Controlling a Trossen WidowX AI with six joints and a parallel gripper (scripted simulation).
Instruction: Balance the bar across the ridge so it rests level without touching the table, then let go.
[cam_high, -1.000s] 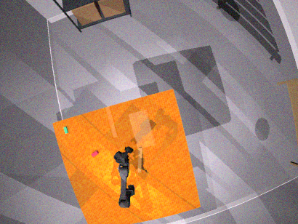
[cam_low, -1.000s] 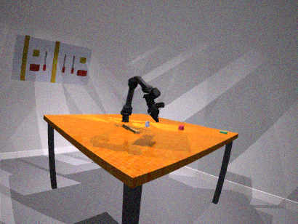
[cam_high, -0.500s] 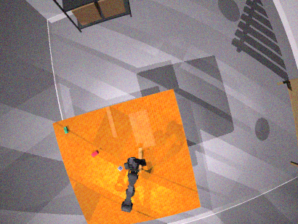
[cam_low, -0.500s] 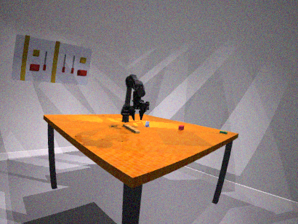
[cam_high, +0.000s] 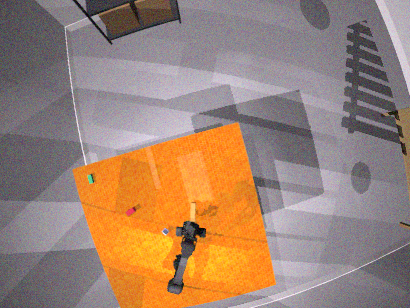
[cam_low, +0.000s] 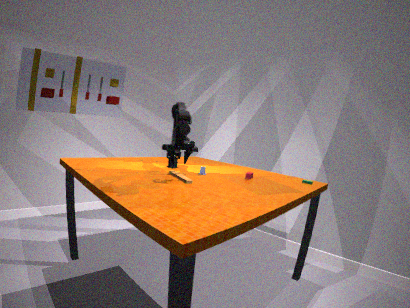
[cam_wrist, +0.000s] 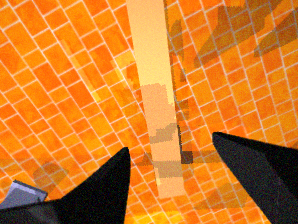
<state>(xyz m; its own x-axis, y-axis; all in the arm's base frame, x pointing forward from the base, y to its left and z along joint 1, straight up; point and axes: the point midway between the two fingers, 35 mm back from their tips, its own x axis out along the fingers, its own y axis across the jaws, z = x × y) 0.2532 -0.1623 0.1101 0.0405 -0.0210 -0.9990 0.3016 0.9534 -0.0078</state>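
Note:
The pale wooden bar (cam_high: 193, 212) (cam_low: 181, 177) (cam_wrist: 157, 105) lies flat on the orange table. My gripper (cam_low: 179, 162) (cam_wrist: 170, 144) is open and empty above the bar's near end. In the wrist view the bar's end shows between the two fingertips, with a gap on each side. From above, the gripper body hides this end. A small pale lilac-blue block (cam_high: 165, 231) (cam_low: 202, 171) (cam_wrist: 21, 194), which seems to be the ridge, stands apart from the bar. The left finger partly covers it in the wrist view, and its top shape is too small to tell.
A red block (cam_high: 131, 212) (cam_low: 249, 175) sits on the table (cam_high: 225, 150) (cam_low: 200, 215) beyond the lilac-blue block. A green block (cam_high: 91, 178) (cam_low: 307, 182) lies near a table corner. Shadows of the arm fall beside the bar.

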